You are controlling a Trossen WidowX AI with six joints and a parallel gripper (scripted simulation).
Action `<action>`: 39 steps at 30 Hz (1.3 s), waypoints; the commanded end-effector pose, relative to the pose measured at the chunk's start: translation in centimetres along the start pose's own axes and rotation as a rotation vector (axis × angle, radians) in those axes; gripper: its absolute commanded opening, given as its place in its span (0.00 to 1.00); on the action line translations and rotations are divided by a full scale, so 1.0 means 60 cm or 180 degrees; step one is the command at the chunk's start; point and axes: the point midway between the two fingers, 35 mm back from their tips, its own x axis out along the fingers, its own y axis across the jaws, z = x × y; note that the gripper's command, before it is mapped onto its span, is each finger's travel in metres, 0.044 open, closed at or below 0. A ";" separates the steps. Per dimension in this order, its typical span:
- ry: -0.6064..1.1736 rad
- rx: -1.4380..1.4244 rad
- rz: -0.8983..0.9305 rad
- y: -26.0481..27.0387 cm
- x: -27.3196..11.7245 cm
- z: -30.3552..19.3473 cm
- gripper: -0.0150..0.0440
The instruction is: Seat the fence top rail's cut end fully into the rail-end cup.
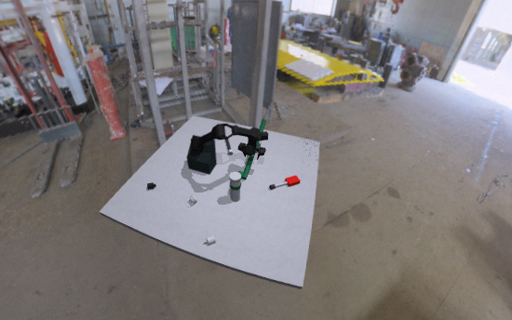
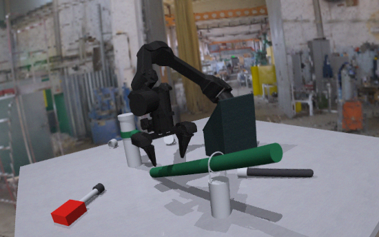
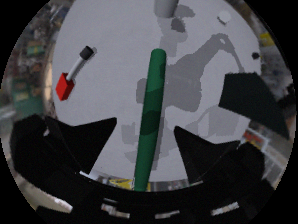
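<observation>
Gripper (image 1: 253,156) (image 2: 169,161) (image 3: 145,124) hovering open, empty, above rail (image 1: 249,165) (image 2: 244,160) (image 3: 155,100). Rail lying through loop cap (image 2: 216,151), unseated; big post (image 1: 235,193) (image 2: 131,151) (image 3: 165,7) standing at wrist-view 12 o'clock. Grasp apparently pending; next likely requiring lowering, closing, steering rail cupward.

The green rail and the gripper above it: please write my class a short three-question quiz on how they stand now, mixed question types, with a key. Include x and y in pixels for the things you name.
1. True or false: the gripper (image 1: 252,151) (image 2: 169,161) (image 3: 145,124) is clamped on the green rail (image 1: 248,166) (image 2: 246,160) (image 3: 153,102).
2. Multiple choice: what does the rail pass through?
A) the red block
B) the wire loop on the short post (image 2: 220,200)
C) the dark base
3. Fill in: the band on the big post (image 1: 235,194) (image 2: 131,151) is coloured ____.

Key: 1 false; 2 B; 3 green
</observation>
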 end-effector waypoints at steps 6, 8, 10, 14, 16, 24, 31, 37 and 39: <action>-0.0025 -0.0038 -0.0027 -0.005 0.030 0.001 1.00; -0.0025 -0.0038 -0.0027 -0.005 0.036 0.001 1.00; -0.0025 -0.0039 -0.0027 -0.005 0.041 0.001 1.00; -0.0026 -0.0040 -0.0027 -0.005 0.052 0.002 1.00; -0.0027 -0.0039 -0.0027 -0.005 0.058 0.002 1.00; -0.0031 -0.0040 -0.0027 -0.006 0.079 0.003 1.00; -0.0035 -0.0038 -0.0028 -0.008 0.097 0.004 1.00; -0.0036 -0.0037 -0.0028 -0.008 0.099 0.004 0.96; -0.0036 -0.0037 -0.0028 -0.008 0.099 0.004 0.87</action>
